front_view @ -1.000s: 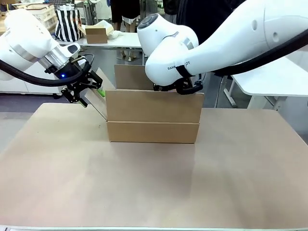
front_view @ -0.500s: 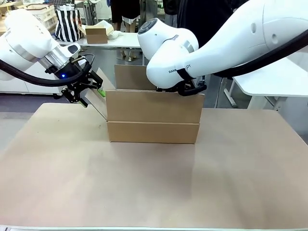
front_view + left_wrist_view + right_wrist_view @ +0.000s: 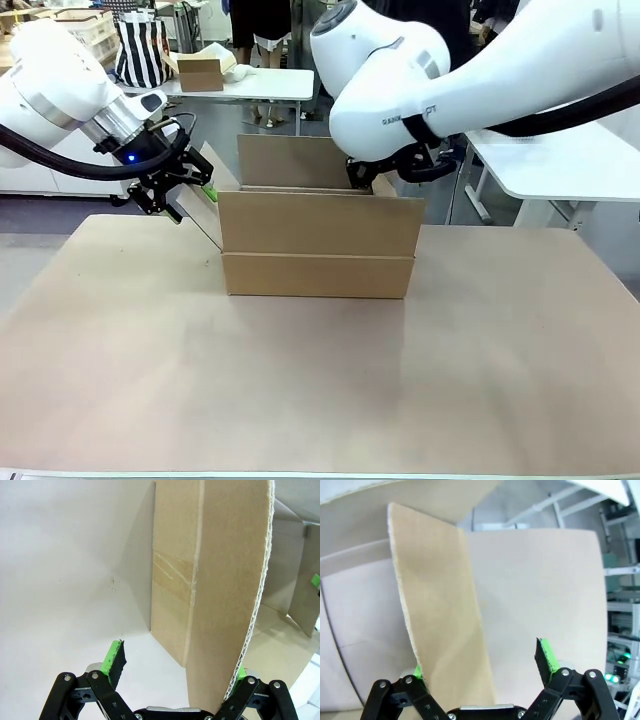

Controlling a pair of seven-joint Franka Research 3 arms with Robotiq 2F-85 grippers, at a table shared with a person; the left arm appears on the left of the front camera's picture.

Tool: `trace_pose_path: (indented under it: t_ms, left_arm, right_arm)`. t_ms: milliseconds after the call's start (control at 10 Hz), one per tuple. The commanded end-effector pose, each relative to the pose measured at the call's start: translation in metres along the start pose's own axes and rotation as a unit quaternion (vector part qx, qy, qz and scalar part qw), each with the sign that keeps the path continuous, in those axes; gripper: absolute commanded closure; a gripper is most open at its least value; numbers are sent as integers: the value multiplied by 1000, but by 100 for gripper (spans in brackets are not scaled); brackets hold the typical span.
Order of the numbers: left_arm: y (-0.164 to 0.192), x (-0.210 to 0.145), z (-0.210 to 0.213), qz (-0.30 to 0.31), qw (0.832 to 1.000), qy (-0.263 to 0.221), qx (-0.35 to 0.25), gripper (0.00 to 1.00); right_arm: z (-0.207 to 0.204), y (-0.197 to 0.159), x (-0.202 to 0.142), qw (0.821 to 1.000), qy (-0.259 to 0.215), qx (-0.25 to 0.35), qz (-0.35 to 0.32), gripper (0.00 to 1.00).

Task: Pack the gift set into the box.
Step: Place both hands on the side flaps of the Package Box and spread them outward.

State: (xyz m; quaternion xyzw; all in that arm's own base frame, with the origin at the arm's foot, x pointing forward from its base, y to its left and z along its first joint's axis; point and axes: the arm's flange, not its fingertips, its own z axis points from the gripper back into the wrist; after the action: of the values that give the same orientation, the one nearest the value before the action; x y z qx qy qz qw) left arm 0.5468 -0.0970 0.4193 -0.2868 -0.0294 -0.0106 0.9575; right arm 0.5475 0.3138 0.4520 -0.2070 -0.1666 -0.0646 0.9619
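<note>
Box (image 3: 318,262) sits mid-surface, brown corrugated, flaps up. The near flap (image 3: 318,222) stands upright and screens the inside from the front view. The left flap (image 3: 212,195) leans outward.

Left claw (image 3: 185,195) is at that left flap. In the left wrist view the claw (image 3: 177,664) has its fingers apart with the flap's raw edge running between them. One pad (image 3: 240,672) lies against the cardboard, half hidden by it, and the other pad (image 3: 114,656) stands clear. It is not clamped. Past the flap a strip of the box's inside floor (image 3: 280,645) shows; the rest is cut off.

Right claw (image 3: 385,180) is over the box's far right corner, mostly hidden behind its own wrist in the front view. In the right wrist view the claw (image 3: 481,662) is spread, with a cardboard flap (image 3: 445,620) between the fingers. Which flap, I cannot tell from there. One pad (image 3: 417,671) peeks from behind it and the other (image 3: 546,655) is well clear.

Surface (image 3: 300,390) is pale brown.
</note>
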Motion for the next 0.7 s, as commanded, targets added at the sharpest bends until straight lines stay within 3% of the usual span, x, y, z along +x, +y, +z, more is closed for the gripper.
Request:
trace_pose_path:
  t_ms: [0, 300, 600]
  left_arm:
    - [-2, -1, 2, 4, 1000, -3, 7, 0]
    - [-2, -1, 2, 4, 1000, -3, 7, 0]
    - [-2, -1, 2, 4, 1000, -3, 7, 0]
  right_arm:
    - [-5, -31, -8, 999, 12, 35, 12, 0]
    - [-22, -61, -1, 998, 37, 45, -15, 0]
    - [-30, -98, -1, 991, 41, 124, -23, 0]
